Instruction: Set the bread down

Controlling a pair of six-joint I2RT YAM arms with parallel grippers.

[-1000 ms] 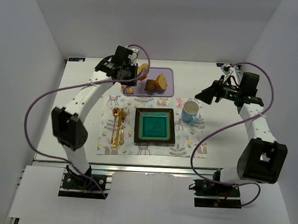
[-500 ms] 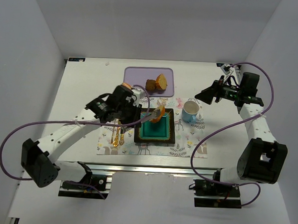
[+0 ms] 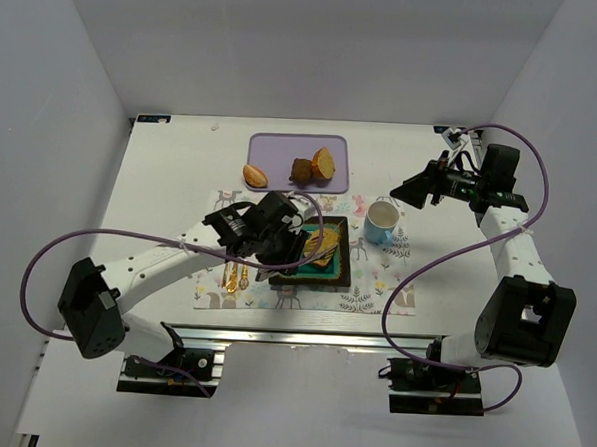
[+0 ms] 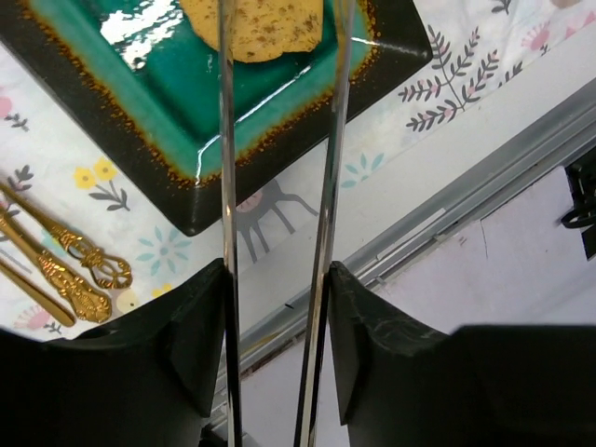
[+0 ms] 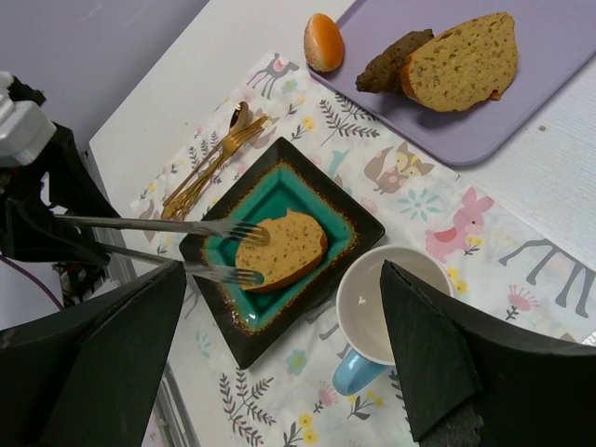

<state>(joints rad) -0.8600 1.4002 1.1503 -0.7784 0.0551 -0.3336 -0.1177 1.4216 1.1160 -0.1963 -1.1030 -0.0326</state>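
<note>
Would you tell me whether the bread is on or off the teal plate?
On: the right wrist view shows the bread lying flat inside the teal plate.

White tubular arm links [image 3: 156,266], black joint housings [image 3: 523,330], purple cables [image 3: 547,186], black base blocks [image 3: 169,365]

bread [image 5: 279,250], flat golden oval slice, browner rim; lying flat on teal plate [image 5: 358,223]
</note>
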